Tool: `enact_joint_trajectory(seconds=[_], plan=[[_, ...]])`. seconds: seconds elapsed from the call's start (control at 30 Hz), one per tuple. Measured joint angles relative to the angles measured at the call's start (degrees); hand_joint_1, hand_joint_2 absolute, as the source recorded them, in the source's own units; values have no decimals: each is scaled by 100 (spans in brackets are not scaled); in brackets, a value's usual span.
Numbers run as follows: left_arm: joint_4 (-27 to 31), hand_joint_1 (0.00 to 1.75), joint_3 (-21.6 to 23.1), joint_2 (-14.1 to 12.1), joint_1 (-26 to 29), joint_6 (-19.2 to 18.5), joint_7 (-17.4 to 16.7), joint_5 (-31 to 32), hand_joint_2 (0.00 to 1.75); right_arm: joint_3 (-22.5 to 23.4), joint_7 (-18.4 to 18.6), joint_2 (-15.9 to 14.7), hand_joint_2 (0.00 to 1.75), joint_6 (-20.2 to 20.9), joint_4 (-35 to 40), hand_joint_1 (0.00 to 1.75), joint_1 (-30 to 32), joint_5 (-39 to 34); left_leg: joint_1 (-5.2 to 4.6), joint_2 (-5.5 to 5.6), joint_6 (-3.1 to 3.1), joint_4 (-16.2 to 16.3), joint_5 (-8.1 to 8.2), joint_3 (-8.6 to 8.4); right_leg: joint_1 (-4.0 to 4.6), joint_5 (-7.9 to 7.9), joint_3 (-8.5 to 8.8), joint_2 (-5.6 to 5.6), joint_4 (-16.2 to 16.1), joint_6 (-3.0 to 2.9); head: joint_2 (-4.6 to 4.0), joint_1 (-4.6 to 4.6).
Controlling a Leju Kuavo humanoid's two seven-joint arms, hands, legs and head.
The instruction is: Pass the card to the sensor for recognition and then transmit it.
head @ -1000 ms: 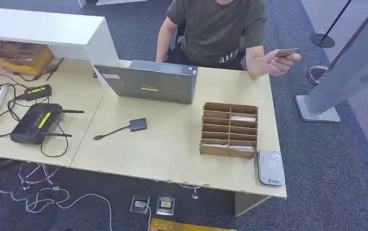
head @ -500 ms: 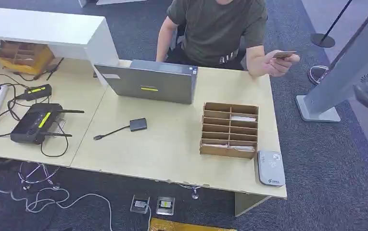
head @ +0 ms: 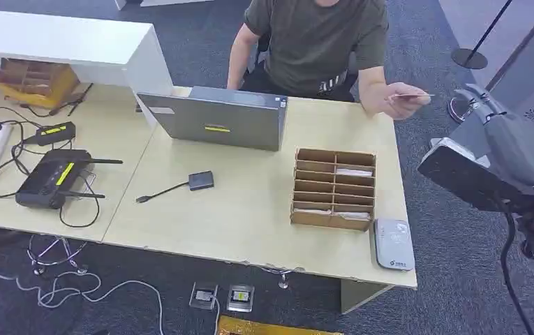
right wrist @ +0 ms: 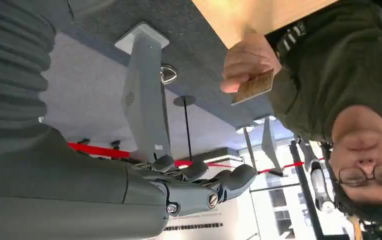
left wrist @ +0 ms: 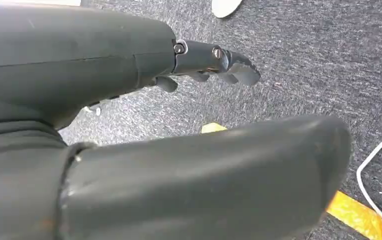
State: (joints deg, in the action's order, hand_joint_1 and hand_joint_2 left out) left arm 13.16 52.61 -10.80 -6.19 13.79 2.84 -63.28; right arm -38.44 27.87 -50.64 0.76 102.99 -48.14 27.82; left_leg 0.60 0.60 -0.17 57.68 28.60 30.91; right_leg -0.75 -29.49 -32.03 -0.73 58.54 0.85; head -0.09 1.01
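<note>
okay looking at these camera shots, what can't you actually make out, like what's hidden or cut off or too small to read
- Card: print too small in the head view; edge-on, partly covered by the person's hand.
- Sensor: markings too small to read.
- Cardboard organizer: slot contents partly hidden by dividers.
- Right robot hand: its arm hides the floor behind.
- Left robot hand: its own cover blocks most of the left wrist view.

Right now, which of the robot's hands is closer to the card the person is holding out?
The right hand. It is raised beside the table, just across from the card. The left hand hangs low over the carpet, away from it.
</note>
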Motion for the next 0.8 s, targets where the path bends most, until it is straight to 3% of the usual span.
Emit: enact_joint_trajectory(seconds=[0.27,0.53,0.6,0.8], plan=[[0,0,0,26,-2,-24,2,68,0,-317,-81,157,175,409,-420,0,2,532,0,0,0,0,-1,-1,0,0,2,0,0,0,0,2],[0,0,0,37,-2,-26,2,72,0,-398,-135,223,175,431,-582,0,9,876,0,0,0,0,-1,-1,0,0,1,0,0,0,0,4],[0,0,11,48,-3,-44,2,118,0,-547,-330,559,175,394,-1315,0,9,1774,1,1,0,0,-1,1,1,0,2,-1,1,0,0,7],[0,0,40,55,-2,-29,2,144,0,-688,-319,874,175,173,-2024,0,-27,2284,1,1,0,0,-1,0,1,0,2,-1,1,0,0,4]])
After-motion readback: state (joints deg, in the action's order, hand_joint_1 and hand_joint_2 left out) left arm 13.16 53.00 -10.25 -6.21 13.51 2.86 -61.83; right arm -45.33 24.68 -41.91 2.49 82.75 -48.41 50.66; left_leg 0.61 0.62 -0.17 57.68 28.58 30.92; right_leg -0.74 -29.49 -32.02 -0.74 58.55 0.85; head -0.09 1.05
